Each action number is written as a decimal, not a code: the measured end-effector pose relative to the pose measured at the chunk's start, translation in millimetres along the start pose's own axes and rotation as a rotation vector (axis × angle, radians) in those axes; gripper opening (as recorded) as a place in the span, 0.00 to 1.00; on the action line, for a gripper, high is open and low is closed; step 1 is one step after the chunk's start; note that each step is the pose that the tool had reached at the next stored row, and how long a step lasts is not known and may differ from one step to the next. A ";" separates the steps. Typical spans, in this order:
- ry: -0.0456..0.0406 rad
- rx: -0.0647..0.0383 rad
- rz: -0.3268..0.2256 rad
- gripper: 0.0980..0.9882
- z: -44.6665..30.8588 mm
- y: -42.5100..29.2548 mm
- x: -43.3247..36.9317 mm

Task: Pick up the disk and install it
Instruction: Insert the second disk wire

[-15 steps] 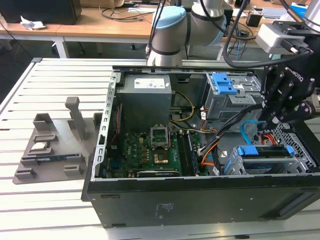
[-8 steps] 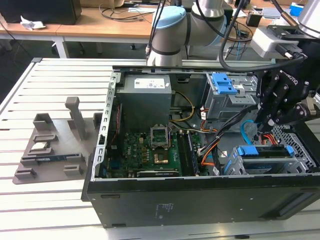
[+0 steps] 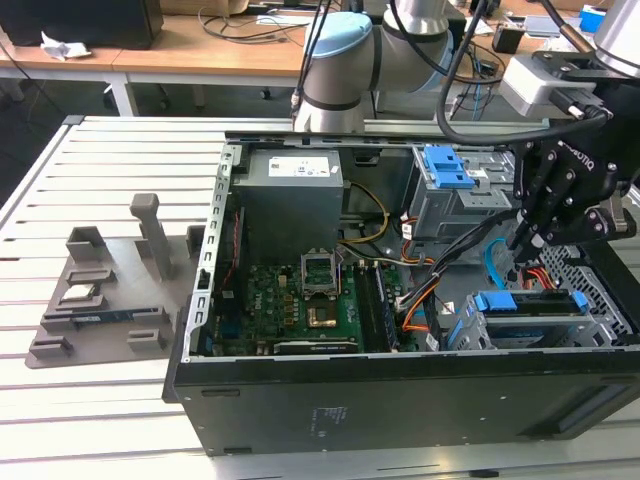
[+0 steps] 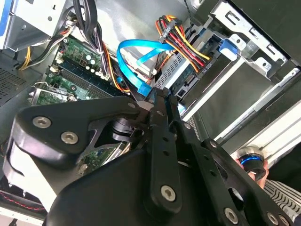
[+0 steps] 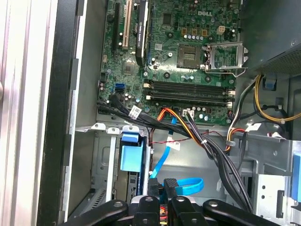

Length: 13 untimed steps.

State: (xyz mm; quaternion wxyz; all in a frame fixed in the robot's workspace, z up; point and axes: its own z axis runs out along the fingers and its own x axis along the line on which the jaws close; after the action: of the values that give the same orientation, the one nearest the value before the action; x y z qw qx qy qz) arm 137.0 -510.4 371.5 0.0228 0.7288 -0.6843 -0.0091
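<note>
My gripper [image 3: 528, 238] is clenched shut on nothing, poised inside the open computer case [image 3: 400, 400], just above the disk [image 3: 530, 305] in its bay.

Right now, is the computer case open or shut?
Open: the computer case lies uncovered, its green circuit board showing inside.

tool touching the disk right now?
Apart. In the exterior view the tool hangs above the disk, and a blue cable shows through the gap between them.
</note>
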 end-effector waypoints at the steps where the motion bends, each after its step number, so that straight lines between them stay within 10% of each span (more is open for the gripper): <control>1: 0.0000 0.000 0.000 0.07 0.0 0.0 0.0; 13: 0.0041 0.001 0.039 0.07 4.0 0.4 7.4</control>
State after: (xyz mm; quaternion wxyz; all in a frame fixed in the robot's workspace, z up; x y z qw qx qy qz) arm 136.9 -517.9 367.7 0.0241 0.7152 -0.6985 -0.0069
